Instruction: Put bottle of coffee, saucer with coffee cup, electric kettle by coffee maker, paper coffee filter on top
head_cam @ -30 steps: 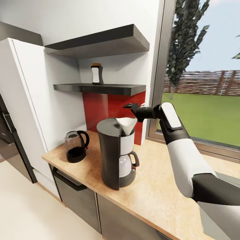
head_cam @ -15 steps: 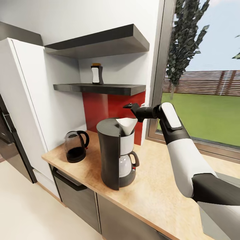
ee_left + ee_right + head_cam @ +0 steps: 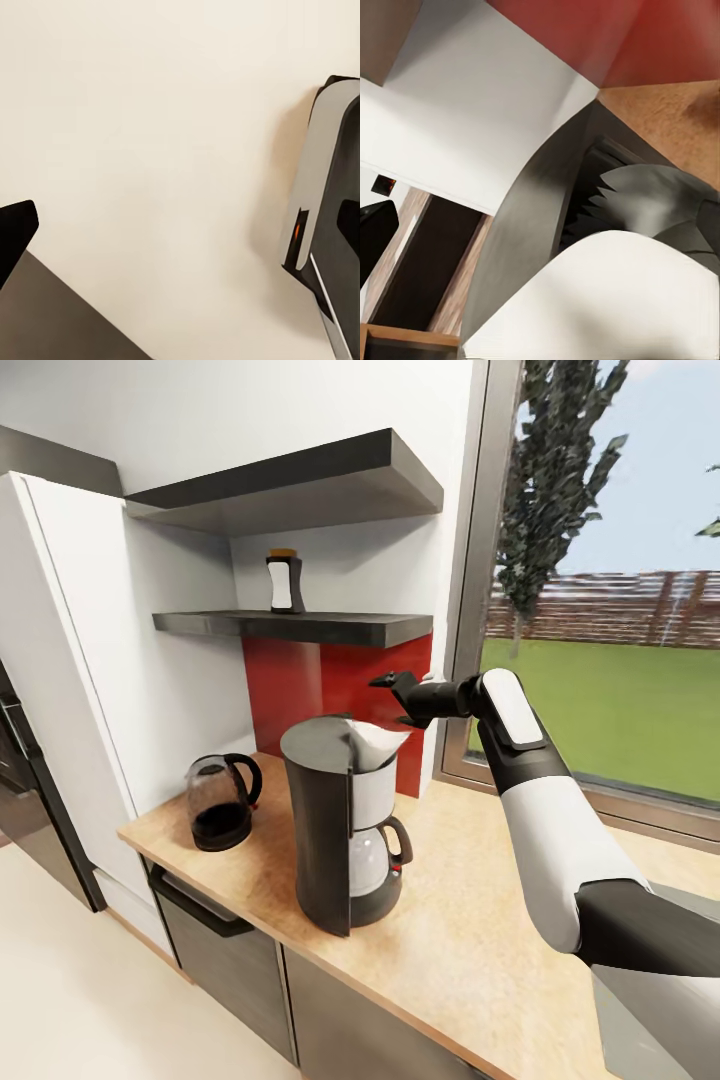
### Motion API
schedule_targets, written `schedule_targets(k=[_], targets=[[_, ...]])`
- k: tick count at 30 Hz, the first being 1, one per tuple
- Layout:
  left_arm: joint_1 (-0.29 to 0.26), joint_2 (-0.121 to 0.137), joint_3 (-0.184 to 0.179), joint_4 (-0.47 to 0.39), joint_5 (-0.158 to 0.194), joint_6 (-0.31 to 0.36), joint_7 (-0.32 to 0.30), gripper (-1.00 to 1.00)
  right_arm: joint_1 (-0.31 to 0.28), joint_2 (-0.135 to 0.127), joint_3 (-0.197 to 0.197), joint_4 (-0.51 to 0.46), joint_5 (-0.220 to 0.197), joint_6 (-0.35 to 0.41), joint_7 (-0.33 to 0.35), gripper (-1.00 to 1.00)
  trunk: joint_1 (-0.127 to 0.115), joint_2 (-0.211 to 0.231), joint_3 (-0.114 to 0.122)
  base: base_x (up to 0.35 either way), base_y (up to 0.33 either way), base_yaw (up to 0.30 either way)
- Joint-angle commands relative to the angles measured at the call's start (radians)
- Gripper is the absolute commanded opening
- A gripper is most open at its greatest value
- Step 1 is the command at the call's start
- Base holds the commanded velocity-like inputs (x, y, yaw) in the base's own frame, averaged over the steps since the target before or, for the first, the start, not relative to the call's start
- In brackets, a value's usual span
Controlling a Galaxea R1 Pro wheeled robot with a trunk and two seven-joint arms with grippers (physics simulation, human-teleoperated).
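Your right gripper [image 3: 392, 682] hovers just above and to the right of the coffee maker [image 3: 338, 820]; whether its fingers are spread or pinching, the pictures don't let you tell. A white paper coffee filter [image 3: 372, 742] sits in the maker's open top, tilted toward the gripper, likely just seated there. The electric kettle [image 3: 220, 812] stands to the maker's left on the kitchen countertop [image 3: 460, 950]. The bottle of coffee [image 3: 284, 581] waits on the kitchen shelf [image 3: 300, 626], above a red backsplash [image 3: 290, 690]. A window [image 3: 610, 610] with lawn lies to the right.
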Motion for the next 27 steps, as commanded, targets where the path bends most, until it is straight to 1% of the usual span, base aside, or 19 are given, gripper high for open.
schedule_targets(k=[1, 27], targets=[[0.000, 0.000, 0.002, 0.002, 0.007, -0.005, -0.001, 1.00, 0.000, 0.000, 0.001, -0.001, -0.010, 0.000, -0.010, 1.00, 0.000, 0.000, 0.000, 0.001, -0.002, 0.000], [0.000, -0.001, 0.002, 0.002, 0.007, -0.005, 0.000, 1.00, 0.000, 0.000, 0.001, 0.000, -0.010, 0.000, -0.010, 1.00, 0.000, 0.000, 0.000, 0.000, 0.000, 0.000]])
